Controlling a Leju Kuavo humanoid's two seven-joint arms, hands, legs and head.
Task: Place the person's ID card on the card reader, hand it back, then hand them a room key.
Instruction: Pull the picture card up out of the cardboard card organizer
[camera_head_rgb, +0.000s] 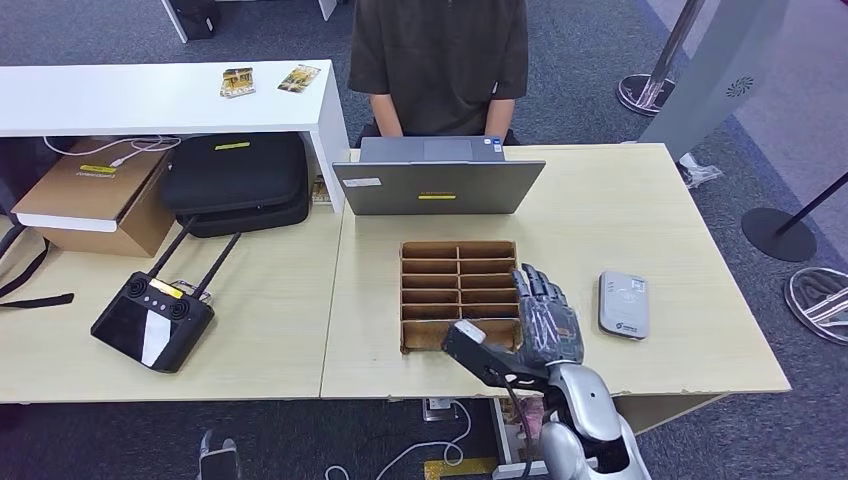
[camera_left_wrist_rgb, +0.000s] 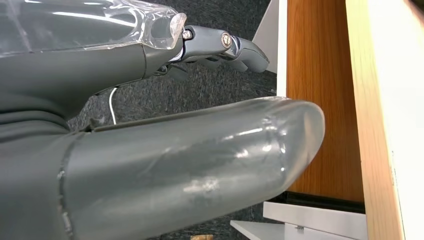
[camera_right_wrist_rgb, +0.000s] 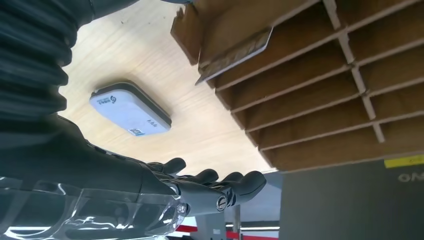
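My right hand (camera_head_rgb: 545, 318) hovers above the worktop (camera_head_rgb: 640, 200), at the right edge of the cardboard divider tray (camera_head_rgb: 459, 292); its fingers (camera_right_wrist_rgb: 235, 182) are extended, apart, holding nothing. The card reader (camera_head_rgb: 624, 304) lies flat on the worktop just right of that hand. My left hand (camera_left_wrist_rgb: 150, 150) hangs beside a wooden panel (camera_left_wrist_rgb: 315, 75), fingers (camera_left_wrist_rgb: 240, 45) extended, empty. A person (camera_head_rgb: 440, 60) sits behind the laptop (camera_head_rgb: 437, 185).

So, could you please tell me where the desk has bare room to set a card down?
Bare wood lies between the brown cardboard divider tray and the grey card reader, though the right hand hovers there. More lies beyond the reader toward the desk's right edge. The left side is crowded by the black remote controller and black bag.
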